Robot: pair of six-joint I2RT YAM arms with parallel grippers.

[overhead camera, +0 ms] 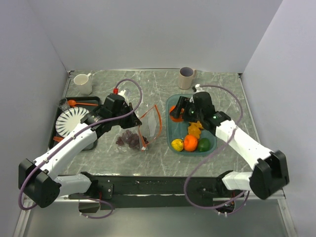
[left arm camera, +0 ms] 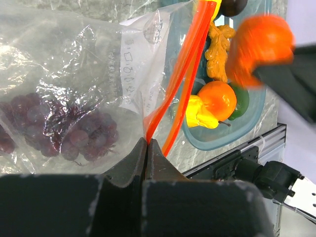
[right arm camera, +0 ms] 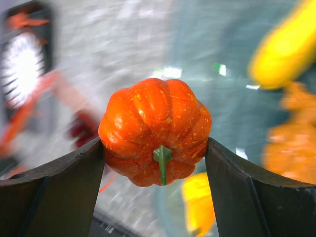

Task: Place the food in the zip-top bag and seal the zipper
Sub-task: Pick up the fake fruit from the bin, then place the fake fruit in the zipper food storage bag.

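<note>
now right claw (right arm camera: 154, 144) grips pumpkin (right arm camera: 153, 116), stem facing wrist; left claw (left arm camera: 148, 144) pinches zipper (left arm camera: 190, 59) stretching away.

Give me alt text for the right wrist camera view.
An orange toy pumpkin, green stem toward the camera, is gripped between the right pincer's two dark fingers. Behind it, blurred, a teal tray holds yellow fruit.

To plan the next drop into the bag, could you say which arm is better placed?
The right arm: its jaws hold the orange pumpkin near the bag, while the left arm has its jaws shut on the bag's red strip.
</note>
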